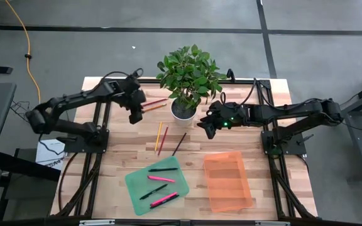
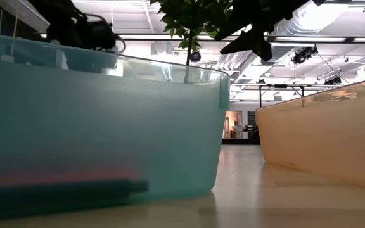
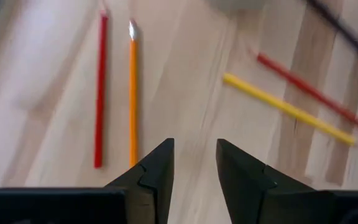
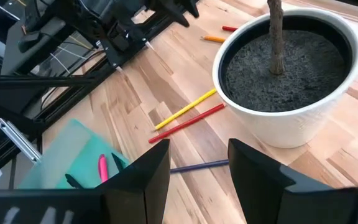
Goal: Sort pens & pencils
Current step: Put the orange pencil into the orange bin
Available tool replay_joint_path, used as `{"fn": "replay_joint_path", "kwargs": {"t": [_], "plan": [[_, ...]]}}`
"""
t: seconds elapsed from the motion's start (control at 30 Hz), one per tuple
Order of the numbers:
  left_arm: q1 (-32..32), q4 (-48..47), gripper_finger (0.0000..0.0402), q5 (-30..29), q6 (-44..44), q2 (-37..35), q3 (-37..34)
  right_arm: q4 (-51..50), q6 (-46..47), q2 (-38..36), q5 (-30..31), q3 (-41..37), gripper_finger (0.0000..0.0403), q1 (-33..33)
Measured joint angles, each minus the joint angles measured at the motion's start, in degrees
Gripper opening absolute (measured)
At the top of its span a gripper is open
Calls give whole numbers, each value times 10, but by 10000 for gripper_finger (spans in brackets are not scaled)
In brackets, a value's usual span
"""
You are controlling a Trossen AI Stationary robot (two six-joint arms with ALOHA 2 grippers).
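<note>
While five pens (image 1: 160,184) lie in the green tray (image 1: 135,183) near the table's (image 1: 105,160) front edge, every pencil is loose on the wood, so the pencil half of the sorting looks unstarted. Toward the back left, the left gripper (image 1: 135,115) hovers with fingers apart and empty over a red pencil (image 3: 99,93) and an orange pencil (image 3: 133,93) lying side by side just left of the white plant pot (image 1: 183,110). In front of the pot, at mid-table, lie a yellow pencil (image 1: 158,132), another red one (image 1: 163,139) and a dark pencil (image 1: 179,144). Right of the pot, the right gripper (image 1: 208,127) hangs with fingers apart and empty, behind the empty orange tray (image 1: 228,181). Next, I judge, the left gripper must descend, straddle one pencil alone and close.
</note>
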Motion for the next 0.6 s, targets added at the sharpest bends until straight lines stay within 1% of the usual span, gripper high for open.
{"fn": "replay_joint_path", "kwargs": {"t": [0.2,0.4,0.6], "plan": [[0,-16,106,-8,32,68,8,0,0,0,1,0,154,4],[0,-19,106,-33,53,108,9,-5,-6,0,6,0,154,5],[0,-6,106,-65,55,126,9,-9,-7,0,13,0,154,5]]}}
